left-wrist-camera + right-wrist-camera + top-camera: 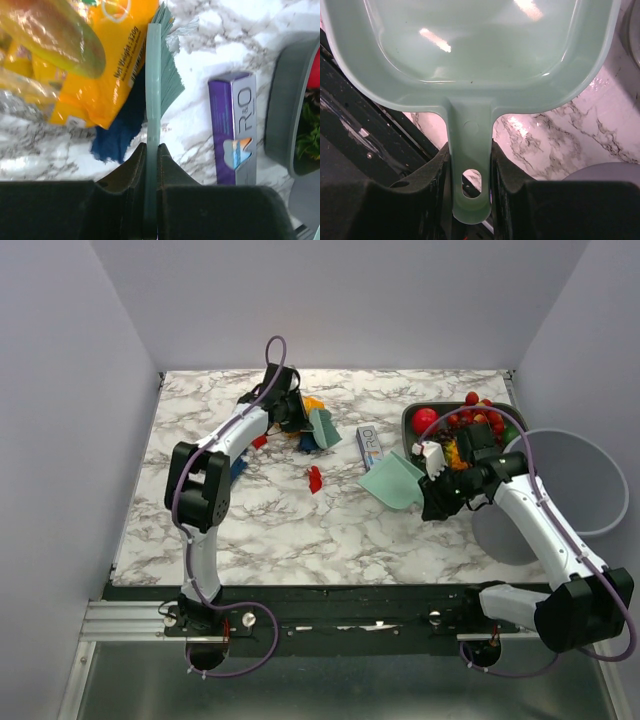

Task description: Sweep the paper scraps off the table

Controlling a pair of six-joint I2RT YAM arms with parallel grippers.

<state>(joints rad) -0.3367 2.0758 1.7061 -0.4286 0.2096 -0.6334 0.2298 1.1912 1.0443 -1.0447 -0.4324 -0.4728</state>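
My left gripper [287,406] is shut on the flat handle of a green brush [322,428] at the far middle of the marble table [250,520]; the left wrist view shows the jaws [152,148] pinching the brush [154,80], its bristles against an orange snack bag [100,65]. A dark blue paper scrap [122,135] lies under the bag's edge. Red scraps [314,478] [260,441] and blue scraps [305,443] [237,468] lie on the table. My right gripper [438,492] is shut on the handle of a pale green dustpan [395,482], which looks empty in the right wrist view [485,45].
A purple box [369,445] lies between brush and dustpan; it also shows in the left wrist view [237,130]. A grey tray [412,416] with red fruit stands at the far right. A grey bin [575,480] stands on the table at its right edge.
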